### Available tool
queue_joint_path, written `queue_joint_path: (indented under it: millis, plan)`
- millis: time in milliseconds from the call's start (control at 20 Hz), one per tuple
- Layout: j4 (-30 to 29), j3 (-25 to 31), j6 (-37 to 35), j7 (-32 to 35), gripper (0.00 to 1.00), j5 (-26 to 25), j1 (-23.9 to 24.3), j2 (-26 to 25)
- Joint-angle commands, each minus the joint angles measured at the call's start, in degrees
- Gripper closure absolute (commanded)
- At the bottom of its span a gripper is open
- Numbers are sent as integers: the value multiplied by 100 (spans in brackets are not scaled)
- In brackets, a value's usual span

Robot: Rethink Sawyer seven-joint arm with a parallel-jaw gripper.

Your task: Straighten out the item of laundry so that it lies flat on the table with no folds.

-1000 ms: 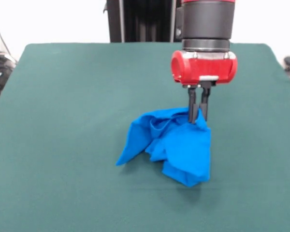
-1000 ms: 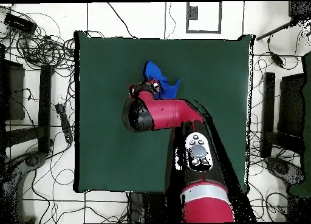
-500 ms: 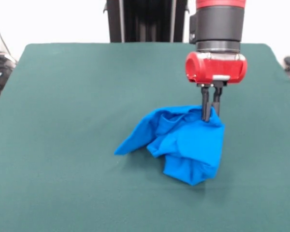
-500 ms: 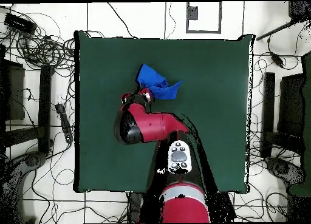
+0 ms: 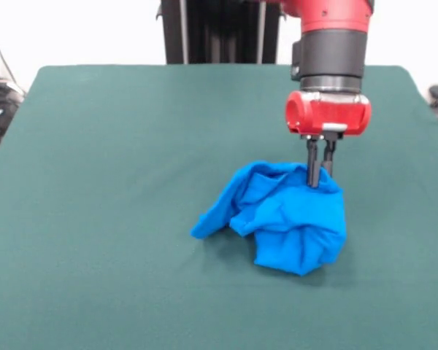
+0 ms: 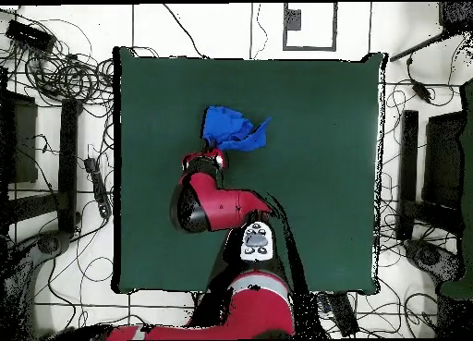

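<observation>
The item of laundry (image 5: 285, 219) is a bright blue shirt, bunched into a crumpled heap with many folds, one corner trailing to the left on the table (image 5: 117, 182). My gripper (image 5: 319, 181) comes down at a slant onto the heap's upper right edge, its two black fingers close together and pinching the cloth, which rises to them. In the overhead view the item of laundry (image 6: 231, 129) lies left of the middle of the table (image 6: 314, 115), and the gripper shows at its edge, beyond the red arm's wrist.
Cables and black equipment lie on the white floor round the table (image 6: 55, 69). The red arm (image 6: 217, 203) crosses the table's near half in the overhead view.
The gripper has carried its held edge of the shirt to the right in the front view. The heap has followed and its trailing corner has slid right.
</observation>
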State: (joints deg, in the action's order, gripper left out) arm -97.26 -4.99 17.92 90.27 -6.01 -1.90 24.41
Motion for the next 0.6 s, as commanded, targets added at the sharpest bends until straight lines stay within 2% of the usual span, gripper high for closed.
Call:
queue_joint_path:
  millis: [50, 350, 600]
  plan:
    - [-818, 67, 380, 1705, 100, 499, -172, -624]
    - [-1027, 124, 479, 1638, 100, 569, -153, -614]
    - [-1453, 163, 314, 1671, 100, 549, -94, -221]
